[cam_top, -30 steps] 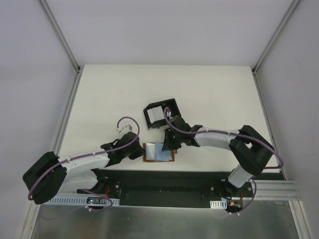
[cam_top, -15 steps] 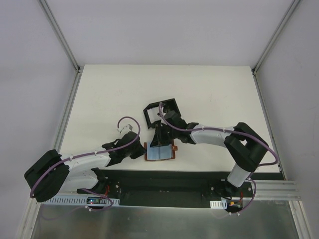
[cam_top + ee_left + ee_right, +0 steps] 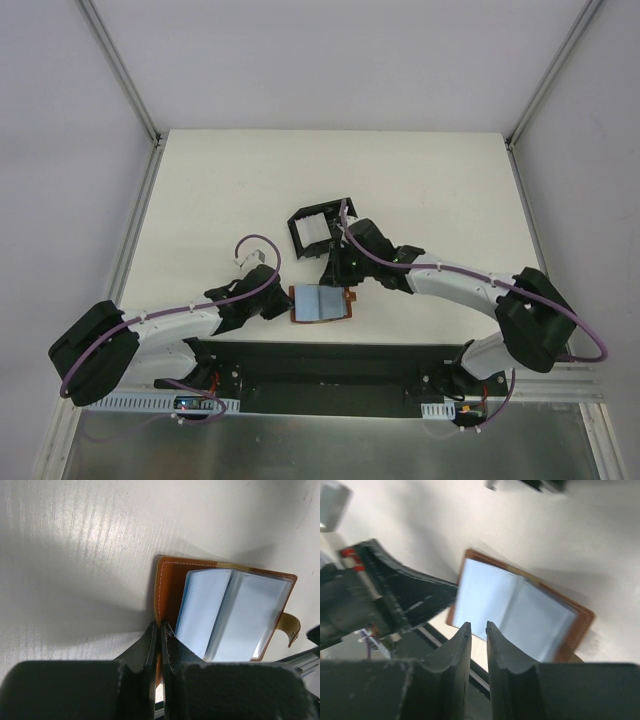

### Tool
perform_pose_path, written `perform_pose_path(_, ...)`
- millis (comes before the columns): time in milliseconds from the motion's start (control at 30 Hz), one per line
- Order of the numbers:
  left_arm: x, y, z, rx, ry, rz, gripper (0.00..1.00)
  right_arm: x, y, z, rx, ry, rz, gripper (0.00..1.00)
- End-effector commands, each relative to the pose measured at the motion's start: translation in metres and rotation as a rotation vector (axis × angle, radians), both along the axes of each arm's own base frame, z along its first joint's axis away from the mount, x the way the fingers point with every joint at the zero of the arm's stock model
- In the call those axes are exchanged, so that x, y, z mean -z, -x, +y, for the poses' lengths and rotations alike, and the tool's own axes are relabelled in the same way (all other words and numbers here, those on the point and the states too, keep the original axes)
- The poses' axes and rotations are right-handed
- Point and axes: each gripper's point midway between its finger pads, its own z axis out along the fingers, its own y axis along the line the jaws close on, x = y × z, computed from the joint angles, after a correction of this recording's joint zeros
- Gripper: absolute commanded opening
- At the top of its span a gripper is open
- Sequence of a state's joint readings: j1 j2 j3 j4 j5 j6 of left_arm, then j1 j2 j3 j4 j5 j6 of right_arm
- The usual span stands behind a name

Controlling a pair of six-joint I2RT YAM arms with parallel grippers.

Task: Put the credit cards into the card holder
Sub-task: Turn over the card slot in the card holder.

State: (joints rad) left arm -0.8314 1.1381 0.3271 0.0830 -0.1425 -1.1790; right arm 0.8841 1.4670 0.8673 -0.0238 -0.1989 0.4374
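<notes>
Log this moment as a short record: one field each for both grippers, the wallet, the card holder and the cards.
left gripper: shut on the edge of the wallet
right gripper: slightly open, holding nothing, above the wallet
wallet: brown leather, lying open on the table, pale blue sleeves facing up
card holder: black, beyond the wallet, apart from it
cards: white ones sit in the card holder; whether any are in the sleeves cannot be told
</notes>
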Motion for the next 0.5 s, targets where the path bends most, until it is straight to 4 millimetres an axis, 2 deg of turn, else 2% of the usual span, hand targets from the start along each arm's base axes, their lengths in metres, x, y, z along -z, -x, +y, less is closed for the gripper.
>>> perform_pose_path(0,0.021,0.013,0.024,0.001,-0.119,0.038,0.00,0.034,0.003,-0.035,0.059,0.190,0.040,0.21)
perform_pose_path(167,0.020,0.013,0.024,0.010,-0.121,0.036,0.00,0.049,0.004,-0.049,0.086,0.264,0.055,0.21)
perform_pose_path(467,0.021,0.012,0.021,0.021,-0.126,0.043,0.00,0.077,0.010,-0.050,0.082,0.324,0.127,0.20)
